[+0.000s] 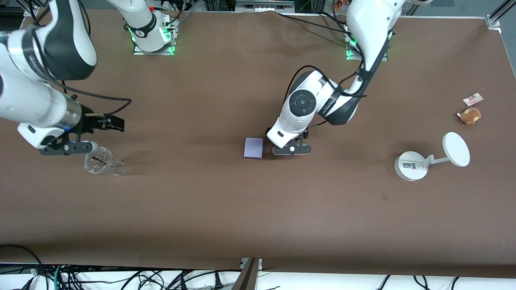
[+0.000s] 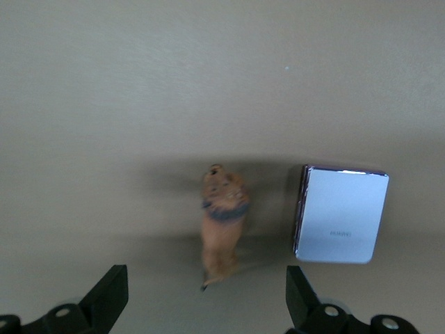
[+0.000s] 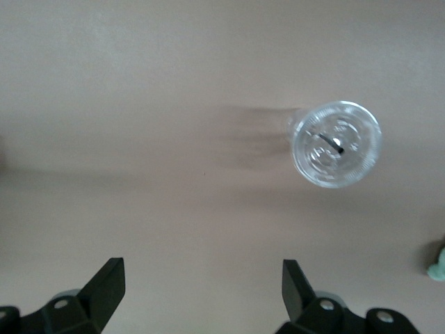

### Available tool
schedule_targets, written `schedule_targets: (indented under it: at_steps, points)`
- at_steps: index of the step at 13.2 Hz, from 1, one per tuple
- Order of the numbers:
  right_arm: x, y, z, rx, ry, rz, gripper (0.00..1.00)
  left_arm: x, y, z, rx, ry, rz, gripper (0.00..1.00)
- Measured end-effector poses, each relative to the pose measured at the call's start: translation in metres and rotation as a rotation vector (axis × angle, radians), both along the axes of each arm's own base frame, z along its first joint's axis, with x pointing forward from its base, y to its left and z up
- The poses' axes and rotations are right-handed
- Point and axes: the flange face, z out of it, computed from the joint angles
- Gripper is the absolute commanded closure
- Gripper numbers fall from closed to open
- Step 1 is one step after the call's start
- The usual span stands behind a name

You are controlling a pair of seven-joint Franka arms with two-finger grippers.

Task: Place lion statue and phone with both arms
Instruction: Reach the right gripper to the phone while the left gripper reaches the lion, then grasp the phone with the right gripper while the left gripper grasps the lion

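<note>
Both grippers gape empty: left gripper (image 2: 205, 299) over lion statue (image 2: 222, 224) beside phone (image 2: 341, 214), right gripper (image 3: 201, 296) over bare table (image 3: 174, 209).

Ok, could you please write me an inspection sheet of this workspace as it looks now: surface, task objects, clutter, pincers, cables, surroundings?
Surface: brown table, flat, no spills seen.
Job's things: phone lies flat near mid-table; lion statue lies beside it, apart, hidden by the arm in the front view.
Clutter: clear cup toward the right arm's end; white stand and brown plush with card tag toward the left arm's end.
Pincers: left pincer open, low over the lion statue, not gripping; right pincer open, empty, by the cup.
Cables: arm cables near the bases; loose cables below the table's near edge.
Surroundings: nothing seen of note.
</note>
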Motion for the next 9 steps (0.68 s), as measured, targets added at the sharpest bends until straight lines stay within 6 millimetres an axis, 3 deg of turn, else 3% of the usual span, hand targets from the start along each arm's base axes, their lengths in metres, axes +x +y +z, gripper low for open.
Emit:
schedule_targets:
  at_steps: [2, 3, 7, 9]
  points:
    - [0.006, 0.016, -0.02, -0.008, -0.002, -0.026, 0.0, 0.002, 0.0, -0.016, -0.008, -0.008, 0.005, 0.0]
    - [0.009, 0.028, -0.029, -0.01, -0.006, -0.029, 0.0, 0.003, 0.001, -0.022, -0.009, -0.011, 0.009, 0.06]
    - [0.016, 0.07, -0.071, -0.012, -0.011, -0.001, 0.0, 0.001, -0.002, -0.034, -0.01, -0.008, 0.005, 0.72]
    - [0.018, 0.087, -0.093, 0.034, 0.004, -0.009, 0.0, -0.001, -0.003, -0.038, -0.008, -0.004, 0.003, 0.95]
